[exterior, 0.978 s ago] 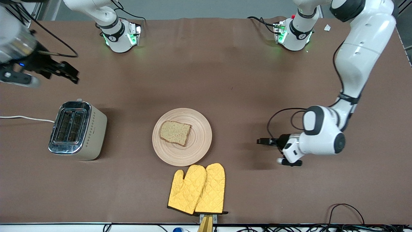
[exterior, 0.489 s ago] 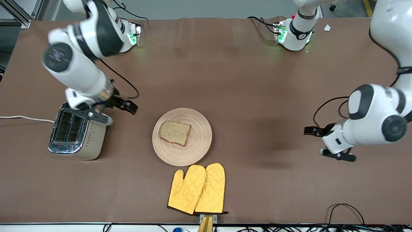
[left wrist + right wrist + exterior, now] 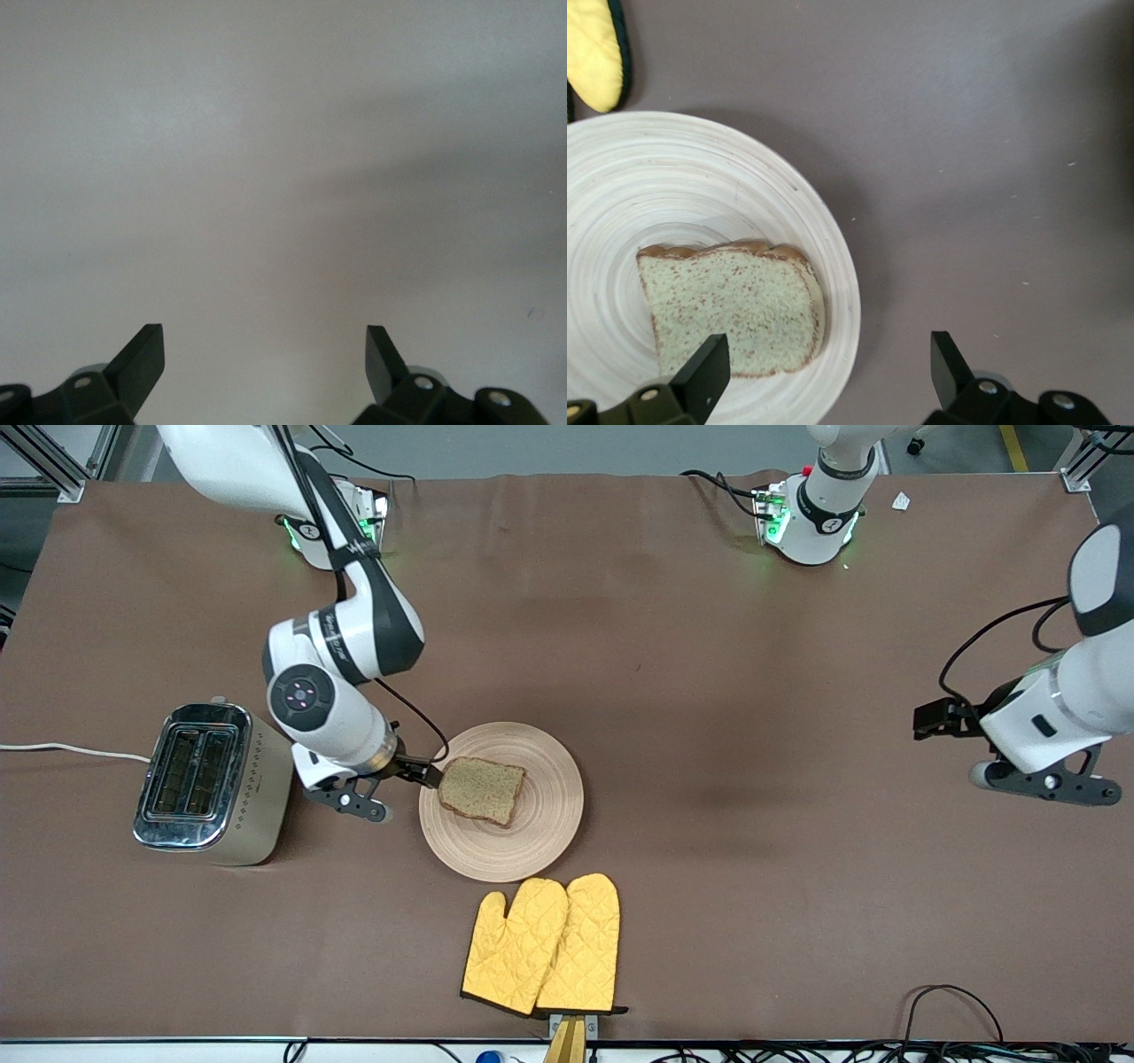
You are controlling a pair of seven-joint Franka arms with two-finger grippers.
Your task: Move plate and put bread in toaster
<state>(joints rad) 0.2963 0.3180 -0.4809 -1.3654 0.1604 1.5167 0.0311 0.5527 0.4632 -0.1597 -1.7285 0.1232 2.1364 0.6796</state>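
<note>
Table (image 3: 709,691): 1 plate (image 3: 549,815), 1 bread (image 3: 483,790), 1 toaster (image 3: 213,784), both claws open

I see my left gripper (image 3: 263,363) with its two dark fingers (image 3: 142,359) spread wide over bare table (image 3: 283,177).

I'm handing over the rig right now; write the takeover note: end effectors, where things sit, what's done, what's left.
Right end effector: open, empty, at the plate's rim, over the edge of the bread.
Left end effector: open, empty, waiting over bare table at its own end.
Bread lies on the plate. Toaster stands toward the right arm's end, both slots empty.
Done: plate moved.
Left: grasp bread, drop it in the toaster.
</note>
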